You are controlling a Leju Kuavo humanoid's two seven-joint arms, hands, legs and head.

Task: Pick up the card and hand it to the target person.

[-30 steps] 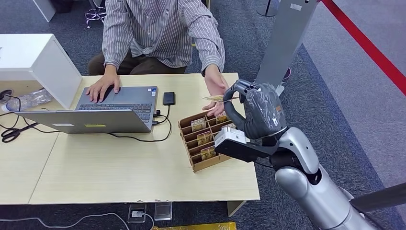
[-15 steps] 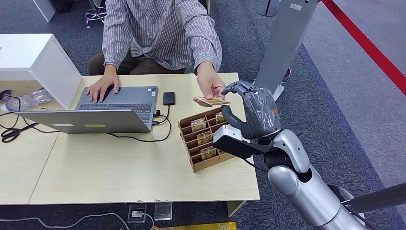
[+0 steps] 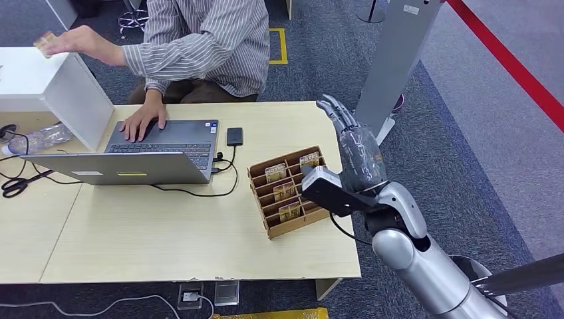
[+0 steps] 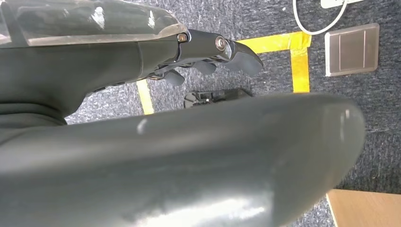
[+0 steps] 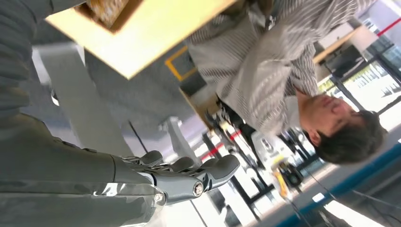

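The card (image 3: 45,41) sits in the person's hand (image 3: 70,41), held out over the white box (image 3: 40,78) at the far left of the desk, well apart from the robot's right hand (image 3: 354,149). That right hand stands raised beside the desk's right edge with its fingers (image 3: 334,111) stretched straight and spread, holding nothing. The left hand (image 4: 208,61) hangs over carpet marked with yellow tape; its fingers are slightly curled and apart, with nothing in them.

The card is small and partly covered by the person's fingers, so its face cannot be read. The wrist camera block (image 3: 326,191) hides part of the wooden card rack (image 3: 282,193).

The person's other hand (image 3: 141,121) rests on the open laptop (image 3: 143,151). A small black box (image 3: 234,136) lies just beside the laptop.
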